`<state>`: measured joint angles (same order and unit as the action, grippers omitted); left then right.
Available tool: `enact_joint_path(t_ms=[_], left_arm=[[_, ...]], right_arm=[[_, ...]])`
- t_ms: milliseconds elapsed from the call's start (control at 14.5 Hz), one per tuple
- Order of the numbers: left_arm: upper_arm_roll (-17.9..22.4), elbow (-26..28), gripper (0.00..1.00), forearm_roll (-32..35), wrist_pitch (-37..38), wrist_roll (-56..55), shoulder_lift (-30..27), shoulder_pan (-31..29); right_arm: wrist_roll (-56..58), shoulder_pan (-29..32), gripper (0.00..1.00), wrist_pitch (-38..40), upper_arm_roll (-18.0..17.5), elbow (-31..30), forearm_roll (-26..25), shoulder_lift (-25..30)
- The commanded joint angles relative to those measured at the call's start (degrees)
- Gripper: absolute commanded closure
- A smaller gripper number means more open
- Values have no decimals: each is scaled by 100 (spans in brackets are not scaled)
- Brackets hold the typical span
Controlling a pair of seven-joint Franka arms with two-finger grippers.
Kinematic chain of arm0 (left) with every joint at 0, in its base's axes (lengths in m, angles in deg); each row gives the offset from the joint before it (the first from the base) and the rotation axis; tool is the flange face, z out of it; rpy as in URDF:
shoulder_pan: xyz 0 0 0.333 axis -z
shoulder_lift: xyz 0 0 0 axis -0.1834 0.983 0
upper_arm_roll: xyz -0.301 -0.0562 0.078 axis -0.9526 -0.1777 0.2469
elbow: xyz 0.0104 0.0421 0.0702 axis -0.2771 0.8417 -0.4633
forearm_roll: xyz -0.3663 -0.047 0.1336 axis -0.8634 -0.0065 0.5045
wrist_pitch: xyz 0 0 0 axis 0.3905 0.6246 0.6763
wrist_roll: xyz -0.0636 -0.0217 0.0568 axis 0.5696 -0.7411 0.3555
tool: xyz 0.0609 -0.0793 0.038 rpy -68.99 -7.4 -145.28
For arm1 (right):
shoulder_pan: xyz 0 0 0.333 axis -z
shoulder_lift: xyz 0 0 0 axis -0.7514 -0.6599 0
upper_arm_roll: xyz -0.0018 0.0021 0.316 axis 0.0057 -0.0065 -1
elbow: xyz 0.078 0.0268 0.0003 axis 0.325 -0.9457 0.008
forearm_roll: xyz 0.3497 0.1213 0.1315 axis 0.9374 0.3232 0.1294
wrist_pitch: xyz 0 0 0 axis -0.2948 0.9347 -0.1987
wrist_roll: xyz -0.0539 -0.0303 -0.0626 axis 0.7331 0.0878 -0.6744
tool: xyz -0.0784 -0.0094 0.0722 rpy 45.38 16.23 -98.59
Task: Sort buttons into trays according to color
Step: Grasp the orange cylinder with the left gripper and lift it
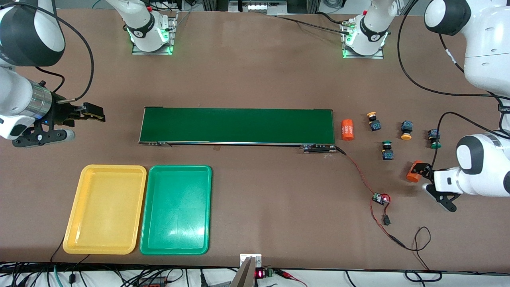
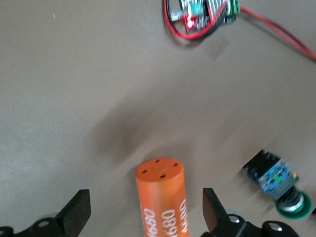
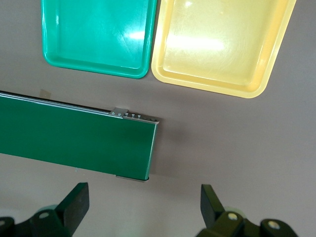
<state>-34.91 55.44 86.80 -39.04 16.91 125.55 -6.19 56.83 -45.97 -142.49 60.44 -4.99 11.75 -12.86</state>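
Four buttons lie on the table past the conveyor's end, toward the left arm's end: a yellow-capped one [image 1: 373,120], a second yellow-capped one [image 1: 406,130], a green-capped one [image 1: 434,138] and another green-capped one [image 1: 387,150]. One green-capped button [image 2: 281,185] shows in the left wrist view. The yellow tray [image 1: 105,209] and the green tray [image 1: 175,209] sit side by side, both with nothing in them. My left gripper [image 1: 420,172] [image 2: 145,210] is open, straddling an orange cylinder [image 2: 160,197] with gaps on both sides. My right gripper [image 1: 95,113] [image 3: 143,207] waits open over bare table beside the conveyor's other end.
A long dark-green conveyor belt [image 1: 239,124] runs across the middle. A second orange cylinder [image 1: 348,129] lies at its end by the buttons. A small circuit board [image 1: 380,198] with red-black wires sits nearer the front camera than the buttons.
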Motion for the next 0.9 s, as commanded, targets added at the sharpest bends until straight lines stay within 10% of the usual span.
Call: enact_joint_path(t_ms=[0,484,829], left_arm=[[-42,215,0,83,-32,247,-1,-56],[-78,496,6,65,-41,246,8,-161],[-148,496,86,100,125,282,-166,-214]], right_arm=[[40,33,0,98,-14,55,32,6],[-4,33,0,142,-23,64,32,6],[5,42,0,133,-15,64,40,-3]])
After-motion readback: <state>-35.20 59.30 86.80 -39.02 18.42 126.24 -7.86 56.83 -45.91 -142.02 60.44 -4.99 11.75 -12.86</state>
